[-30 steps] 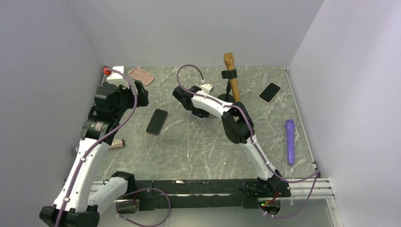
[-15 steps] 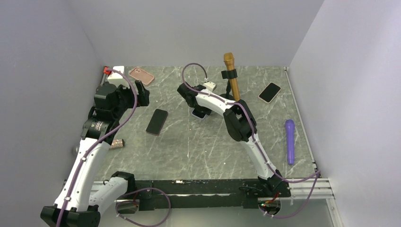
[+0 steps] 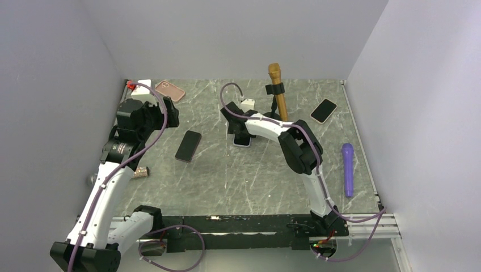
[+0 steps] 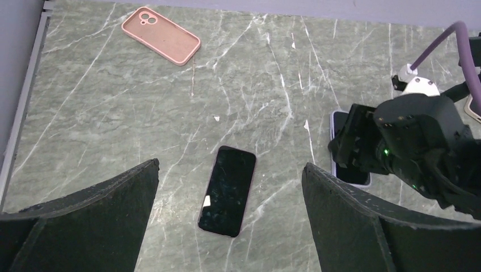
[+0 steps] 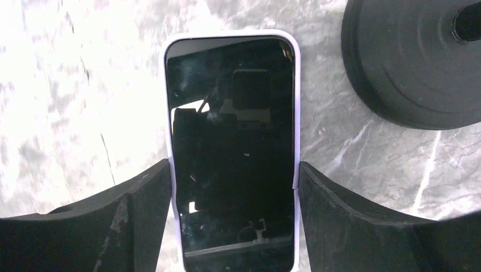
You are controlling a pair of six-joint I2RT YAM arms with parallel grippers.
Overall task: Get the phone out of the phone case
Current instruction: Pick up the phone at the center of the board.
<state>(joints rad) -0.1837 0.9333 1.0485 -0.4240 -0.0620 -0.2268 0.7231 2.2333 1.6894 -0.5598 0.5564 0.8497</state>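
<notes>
Plain grey walls close in a green marbled counter (image 3: 227,175). Only the right wrist view shows the grip: the phone (image 5: 232,141), in its pale case (image 5: 230,34), lies flat beside a black round base (image 5: 408,62), and the right hand (image 5: 233,187) clasps both its long sides. The left hand (image 4: 230,165) hangs spread wide above another dark phone (image 4: 228,190).

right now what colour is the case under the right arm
Phone case: pale lilac, best in the right wrist view.
</notes>
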